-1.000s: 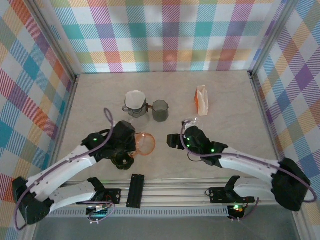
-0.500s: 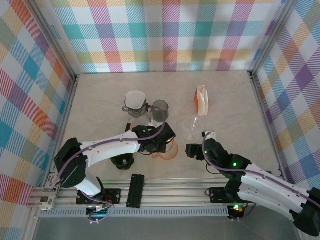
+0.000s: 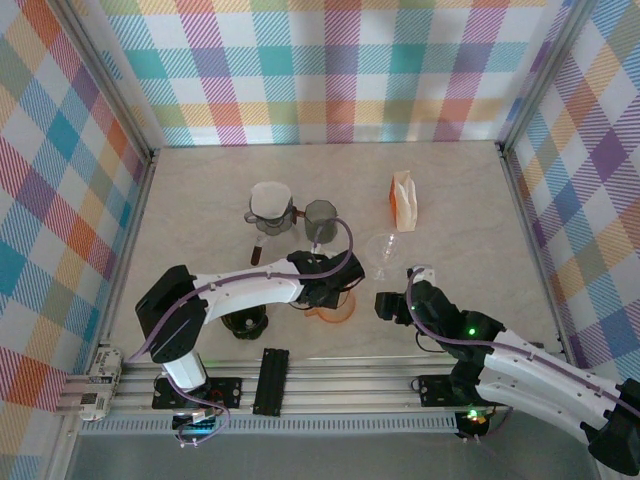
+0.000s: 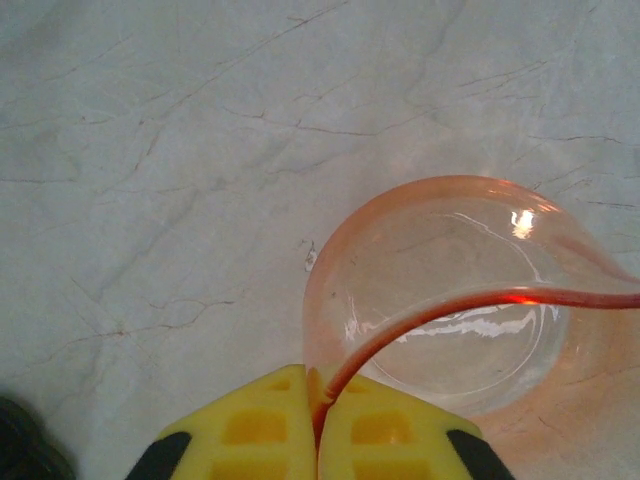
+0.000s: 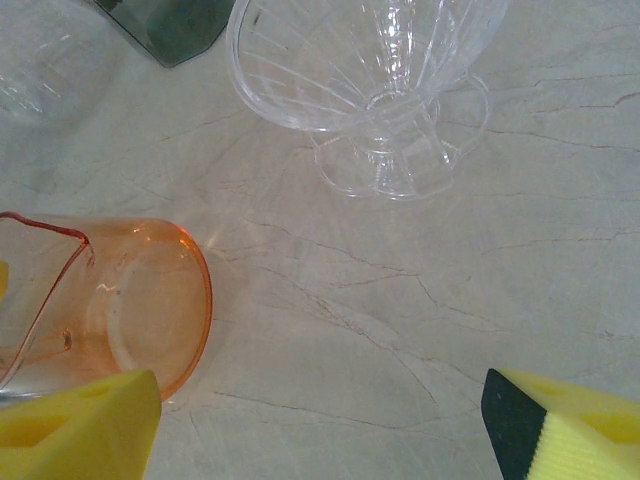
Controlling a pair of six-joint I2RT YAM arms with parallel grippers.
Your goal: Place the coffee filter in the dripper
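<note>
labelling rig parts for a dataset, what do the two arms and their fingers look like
Left arm and right arm: white shells, black joints, looping purple cables. Fingers are yellow with square recesses and black edges.

**Marbled Table Top and Its Load**

Was a pale, marble-veined table (image 3: 470, 240), walled on three sides by plaid panels (image 3: 330, 70). Carried toward the back left a smoky dripper (image 3: 262, 222) with a white filter (image 3: 269, 198) seated in it and, just beside it on the right, a dark grey cup (image 3: 320, 220). Bore an orange-and-white packet (image 3: 403, 200) further right, upright and apart from the rest. Held a clear ribbed glass dripper (image 3: 381, 250) nearer the middle, upright on its foot. Showed an orange transparent cup (image 3: 337, 303) tilted close in front of that; contact with the surface not discernible. Had a black round base (image 3: 244, 323) at the near left.
</note>
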